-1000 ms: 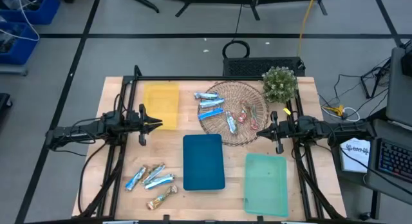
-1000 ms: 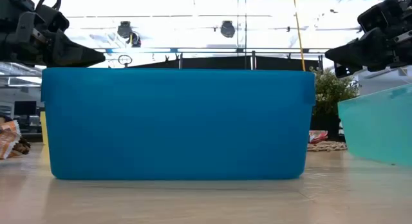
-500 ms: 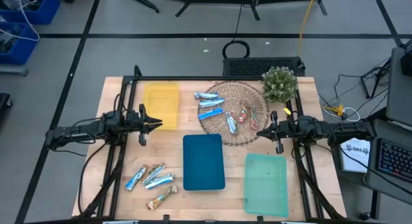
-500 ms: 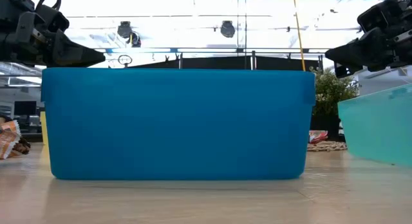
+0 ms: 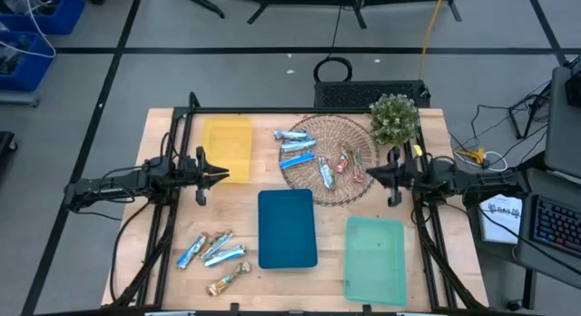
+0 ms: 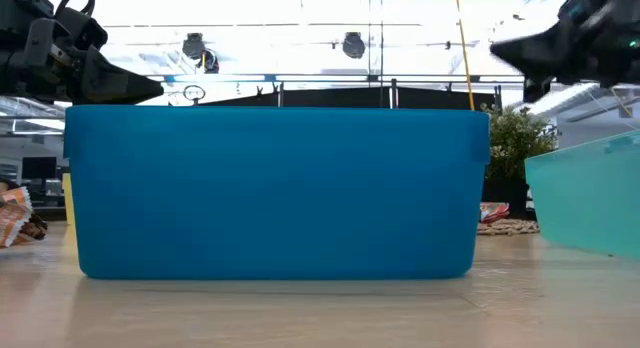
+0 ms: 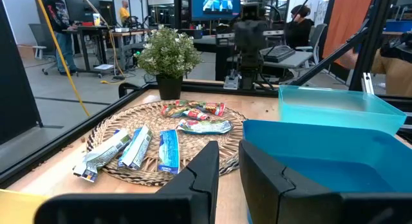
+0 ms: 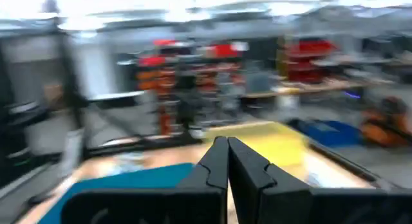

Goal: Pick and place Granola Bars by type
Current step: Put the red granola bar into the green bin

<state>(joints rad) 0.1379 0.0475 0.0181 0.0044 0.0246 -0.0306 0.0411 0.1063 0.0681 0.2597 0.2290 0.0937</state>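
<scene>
Your right gripper (image 5: 370, 173), jaws pinched shut and empty, sits at the wicker tray's (image 5: 356, 196) edge, with the red granola bars (image 5: 346, 161) just left of its tip. Left gripper (image 5: 223, 175), open a crack, is farther away.

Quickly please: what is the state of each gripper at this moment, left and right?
Left gripper: fingers slightly apart, holding nothing, beside the yellow tray.
Right gripper: closed, empty, at the edge of the wicker mat.

I see glossy foil Granola Bars (image 5: 298, 153) on a rough woven wicker mat (image 5: 359, 134), smooth plastic trays (image 5: 287, 228), and a pale wooden table (image 5: 163, 225).
</scene>
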